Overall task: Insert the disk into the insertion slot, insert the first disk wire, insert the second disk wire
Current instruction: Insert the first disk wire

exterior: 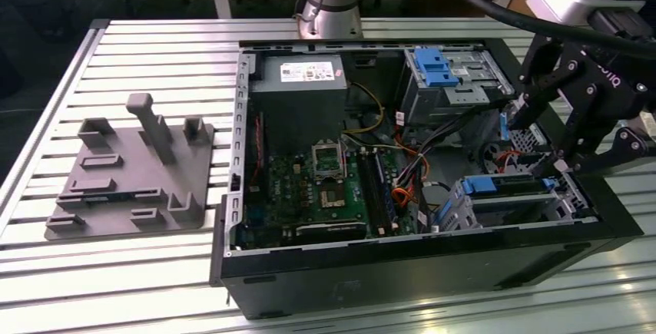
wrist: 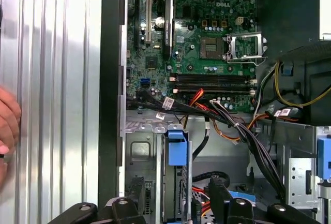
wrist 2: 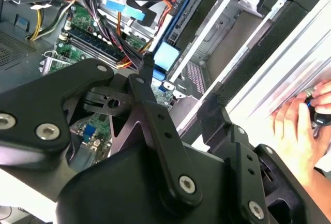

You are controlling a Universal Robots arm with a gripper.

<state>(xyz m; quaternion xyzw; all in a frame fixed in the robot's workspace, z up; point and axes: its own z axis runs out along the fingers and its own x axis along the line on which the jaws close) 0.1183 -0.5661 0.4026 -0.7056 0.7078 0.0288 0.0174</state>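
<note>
Black linkages of the end effector (wrist 2: 178, 79) loom across the second wrist view, its fingers spread apart and grasping nothing. Past them, a person's hand (wrist 2: 297, 125) rests on the slatted desk (wrist 2: 289, 43) just outside the computer case (wrist 2: 243, 74); the first wrist view catches that hand (wrist: 8, 125) at the frame edge, well apart from the green motherboard (wrist: 196, 43).

From the exterior view, the end effector (exterior: 545, 143) hangs over the case's corner on the exterior view's right. Just below it the disk (exterior: 508, 186) sits on edge in the insertion slot (exterior: 512, 209), its blue frame showing at both ends. On the desk, well apart on the exterior view's left, stands a grey fixture plate (exterior: 134, 173).
</note>
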